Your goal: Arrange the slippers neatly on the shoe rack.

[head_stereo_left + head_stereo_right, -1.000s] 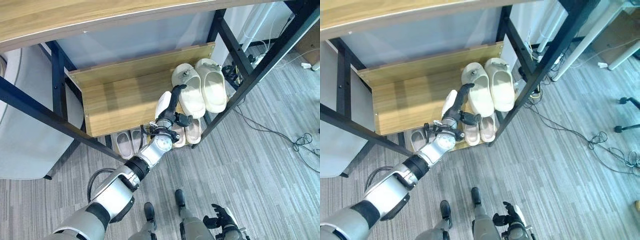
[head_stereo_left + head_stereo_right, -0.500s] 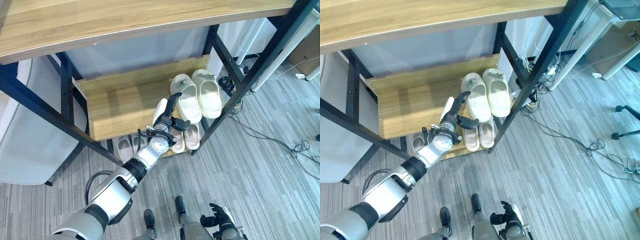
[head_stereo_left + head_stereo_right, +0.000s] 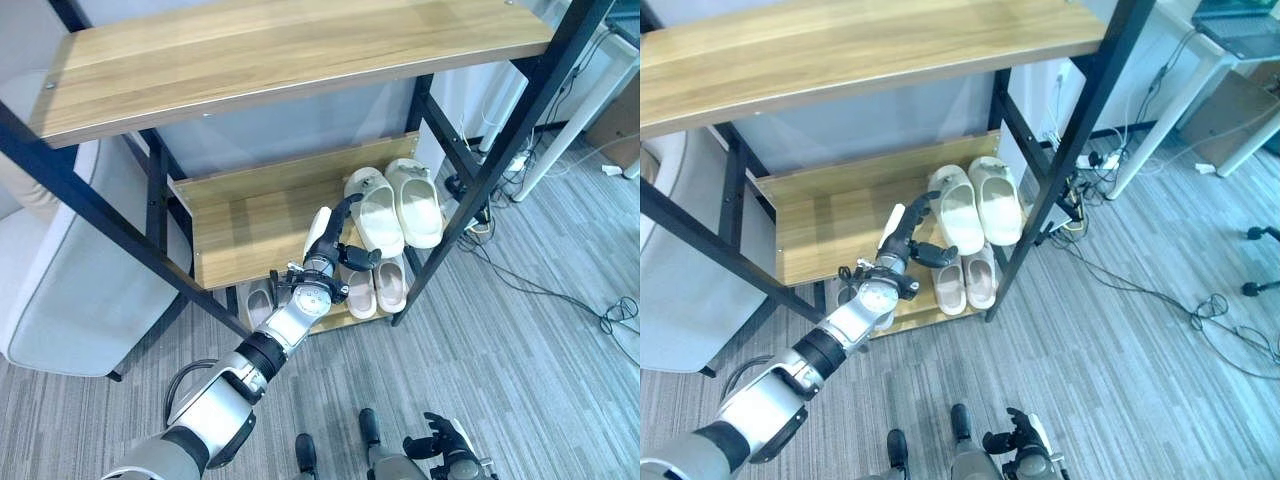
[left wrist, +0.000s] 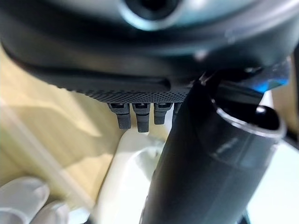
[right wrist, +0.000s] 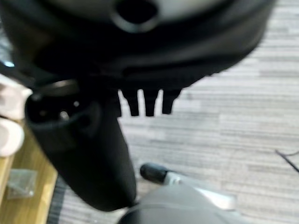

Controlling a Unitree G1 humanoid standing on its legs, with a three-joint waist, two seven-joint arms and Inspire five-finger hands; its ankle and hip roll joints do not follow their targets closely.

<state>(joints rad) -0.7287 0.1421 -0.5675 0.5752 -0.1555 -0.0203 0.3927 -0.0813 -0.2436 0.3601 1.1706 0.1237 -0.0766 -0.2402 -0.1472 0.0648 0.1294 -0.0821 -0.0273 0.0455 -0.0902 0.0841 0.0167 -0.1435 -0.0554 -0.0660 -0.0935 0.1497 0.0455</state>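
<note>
Two big cream foam slippers point(image 3: 394, 204) sat side by side on the wooden shoe rack point(image 3: 240, 218), just past the left hand's point(image 3: 334, 240) loose, empty fingers, which should nudge them straight gently.

Matt cream foam slippers point(image 3: 395, 205); smooth wood-grain shelf point(image 3: 250, 215), black metal frame point(image 3: 470, 145).

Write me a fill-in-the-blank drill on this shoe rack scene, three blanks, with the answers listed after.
1. The cream slippers lie on the ______ shelf of the rack.
2. The hand reaching toward them is the robot's ______ hand.
3. The pink slippers sit on the shelf ______ the cream pair.

Answers: middle; left; below
</note>
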